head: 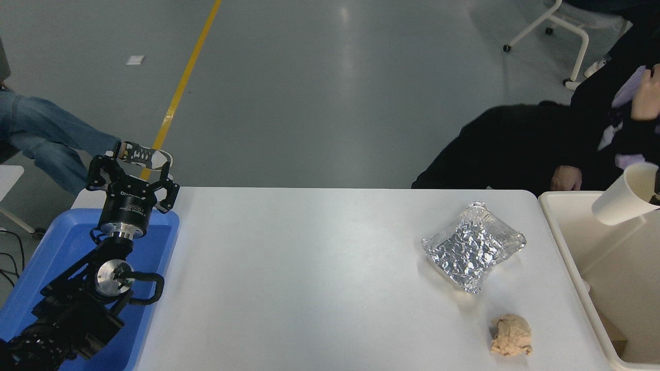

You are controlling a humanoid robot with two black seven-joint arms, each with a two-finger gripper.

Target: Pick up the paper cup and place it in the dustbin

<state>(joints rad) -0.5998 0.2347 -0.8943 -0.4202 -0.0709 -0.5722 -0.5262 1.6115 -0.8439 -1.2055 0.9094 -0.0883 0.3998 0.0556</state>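
The white paper cup [623,196] hangs tilted in the air at the right edge, just above the far part of the cream-white dustbin [570,252]. Only a dark sliver of my right gripper [656,191] shows at the picture's edge, shut on the cup's rim. My left gripper [131,167] is parked open over the blue tray at the lower left, holding nothing.
A crinkled silver foil tray [474,246] and a crumpled tan paper ball [510,335] lie on the white table [309,278] left of the dustbin. A blue tray [62,247] sits at the left. A person in black, a hand [565,178] near the bin's far rim, sits beyond it.
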